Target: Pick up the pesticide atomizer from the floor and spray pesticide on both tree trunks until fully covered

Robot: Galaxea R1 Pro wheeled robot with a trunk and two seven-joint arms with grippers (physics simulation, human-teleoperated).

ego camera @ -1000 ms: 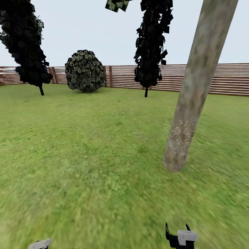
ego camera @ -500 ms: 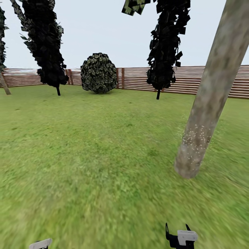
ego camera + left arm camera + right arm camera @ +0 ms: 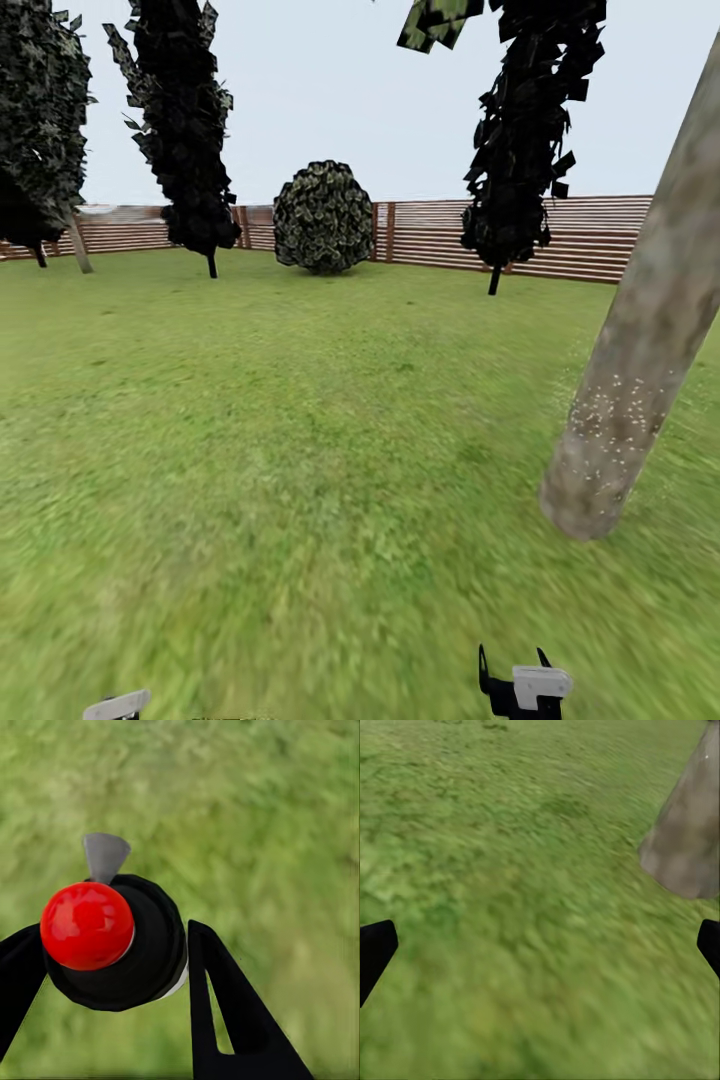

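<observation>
At the right edge of the head view, a tree trunk (image 3: 640,380) is leaning up out of the lawn (image 3: 300,450), pale specks dotting its lower bark. Between the black fingers of the left gripper (image 3: 112,967), the pesticide atomizer (image 3: 116,941) is sitting clamped, red knob showing. Low in the right wrist view, the right gripper (image 3: 540,945) is hanging spread apart over grass, the trunk's base at upper right.

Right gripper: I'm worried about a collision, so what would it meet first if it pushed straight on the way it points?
Probably the lawn: the right gripper is open and aims at grass, with the tree trunk off to one side.
</observation>
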